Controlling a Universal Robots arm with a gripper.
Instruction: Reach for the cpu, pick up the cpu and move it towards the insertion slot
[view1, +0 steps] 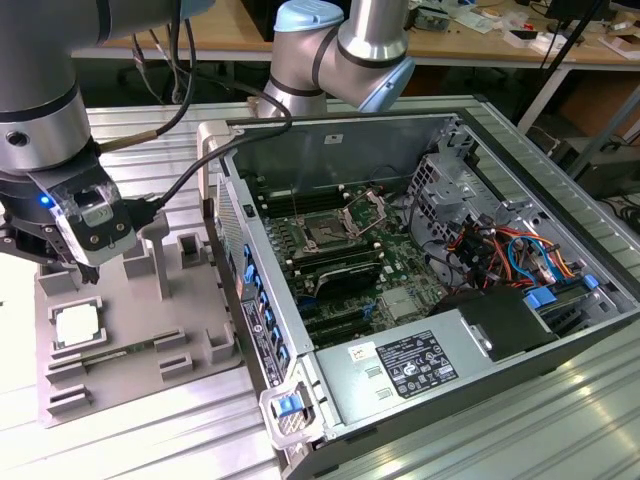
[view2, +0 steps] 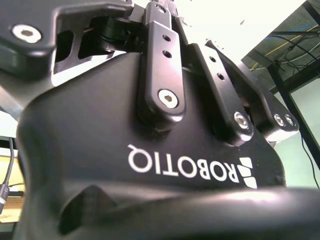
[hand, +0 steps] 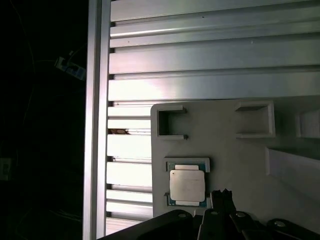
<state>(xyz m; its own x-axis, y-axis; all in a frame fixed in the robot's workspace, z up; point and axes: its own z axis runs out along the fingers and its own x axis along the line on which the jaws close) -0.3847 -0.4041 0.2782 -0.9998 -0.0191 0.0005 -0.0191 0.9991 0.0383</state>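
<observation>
While the cpu lies flat in its pocket of the grey tray, not yet lifted, the gripper hangs close above it, so the step in hand seems to be the reach. The jaws are pressed together, with nothing between them. A grasp would call for centring and a straight descent, as the pocket rim hugs the chip's edges. The insertion slot lies well apart, toward the exterior view's right, beyond the case wall; above the tray the room looks open.
</observation>
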